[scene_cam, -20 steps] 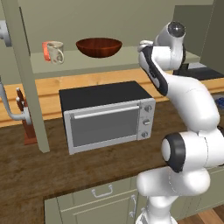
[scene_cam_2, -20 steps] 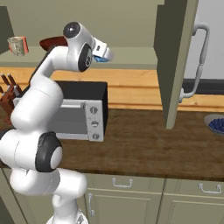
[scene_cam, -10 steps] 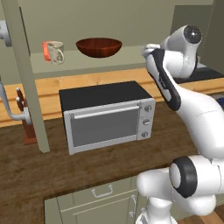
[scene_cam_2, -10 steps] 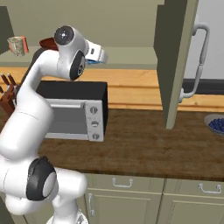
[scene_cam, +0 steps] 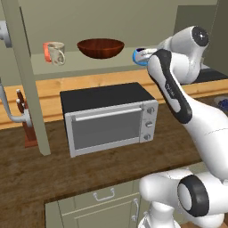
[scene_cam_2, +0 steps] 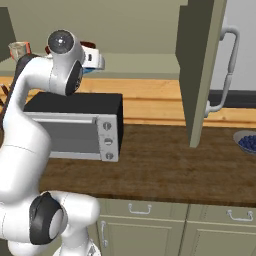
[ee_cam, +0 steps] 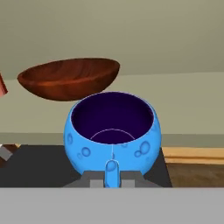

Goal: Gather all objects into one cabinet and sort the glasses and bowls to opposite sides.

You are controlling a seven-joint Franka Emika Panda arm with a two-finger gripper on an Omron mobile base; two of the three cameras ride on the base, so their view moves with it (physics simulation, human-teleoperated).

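Blue, squat handled cup (ee_cam: 112, 131) sits clamped by its handle in the gripper (ee_cam: 112, 178), whose fingertips show in front of the cup on either side of the handle; the glossy red-brown bowl (ee_cam: 69, 78) lies beyond.

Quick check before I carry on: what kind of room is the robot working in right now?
A kitchen, rendered rather than real. A toaster oven sits on a wooden counter, an open wall cabinet above it holds a red-brown bowl and mug, and a knife block stands at the left.
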